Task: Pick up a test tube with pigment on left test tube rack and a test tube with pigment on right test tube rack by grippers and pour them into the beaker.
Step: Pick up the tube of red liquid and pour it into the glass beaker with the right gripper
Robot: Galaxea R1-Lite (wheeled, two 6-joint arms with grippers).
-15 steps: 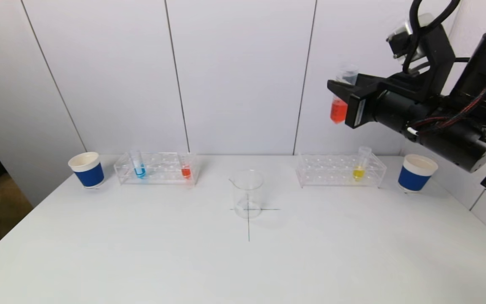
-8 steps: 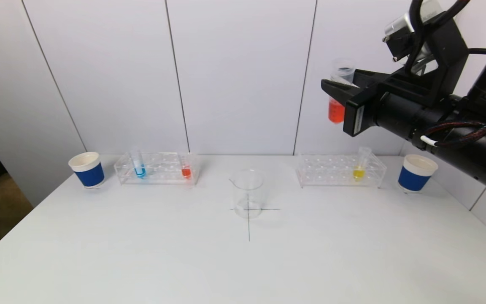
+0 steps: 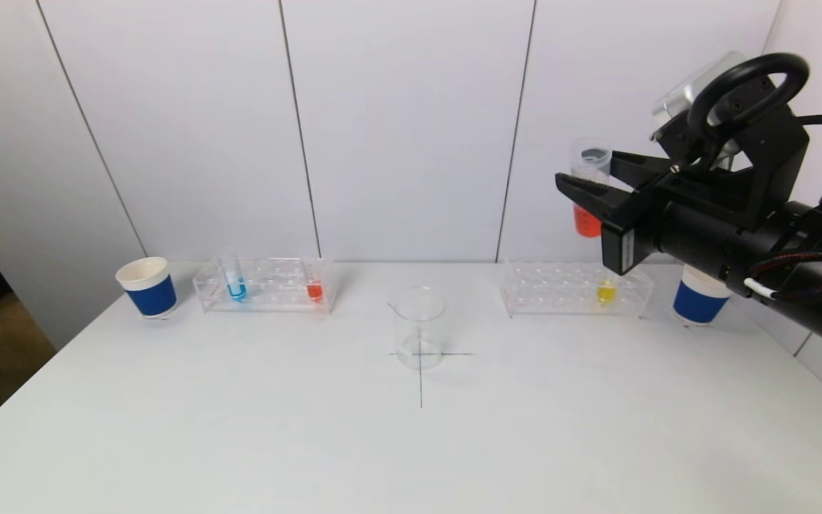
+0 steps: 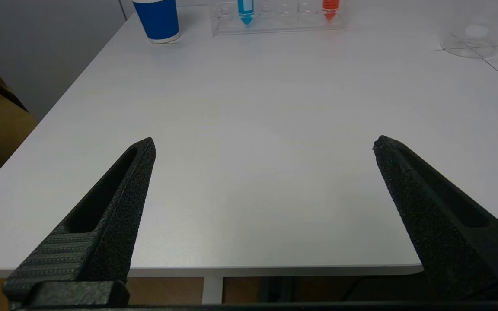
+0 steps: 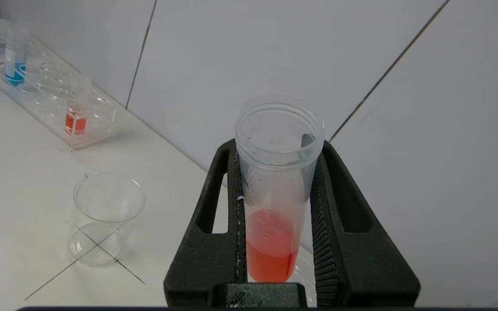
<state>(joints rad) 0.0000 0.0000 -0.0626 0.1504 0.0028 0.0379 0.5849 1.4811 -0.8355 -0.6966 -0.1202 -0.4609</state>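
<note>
Head view: we hold orange-pigment test tube (image 3: 586,191) upright, mouth up, so nothing spills in carry; it hangs high above right test tube rack (image 3: 574,288) near table's far right corner. Right tool (image 3: 589,187) pinches tube on both sides, below rim. Beaker (image 3: 419,327) waits empty at table centre, on cross mark, well apart from tube. We judge carry toward beaker comes next. Left tool (image 4: 264,149) spread wide, holding nothing, above table's near edge. Left test tube rack (image 3: 266,285) keeps blue and orange tubes.
</note>
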